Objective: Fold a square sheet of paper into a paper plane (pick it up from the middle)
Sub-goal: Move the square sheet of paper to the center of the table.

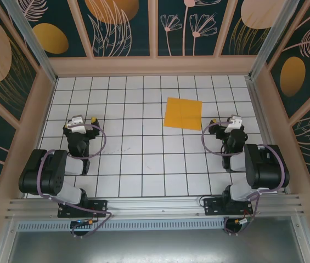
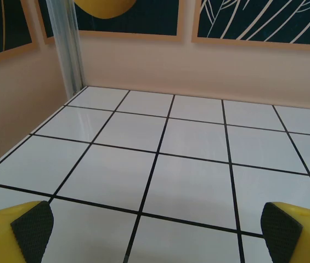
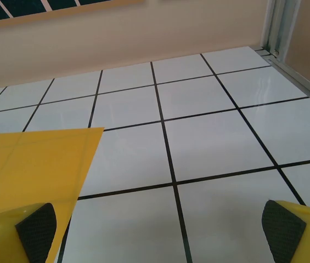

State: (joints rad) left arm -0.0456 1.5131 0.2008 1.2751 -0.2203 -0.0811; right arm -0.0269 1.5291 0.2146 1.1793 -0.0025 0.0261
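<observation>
The square sheet of paper (image 1: 182, 113) is orange-yellow and lies flat on the grid table, right of centre toward the back. In the right wrist view the sheet (image 3: 28, 164) fills the lower left, its corner pointing right. My right gripper (image 1: 232, 121) stands open just to the right of the sheet, apart from it, with nothing between its yellow fingers (image 3: 34, 230). My left gripper (image 1: 80, 121) is open over bare tiles on the left side, far from the sheet; its black pads (image 2: 33, 227) are spread wide. The paper plane is not formed; the sheet is a plain square.
The white grid table (image 1: 144, 159) is boxed in by beige walls with patterned panels. A metal post (image 2: 69, 49) stands at the back left corner, another post (image 3: 278, 24) at the back right. Both arm bases sit at the near edge.
</observation>
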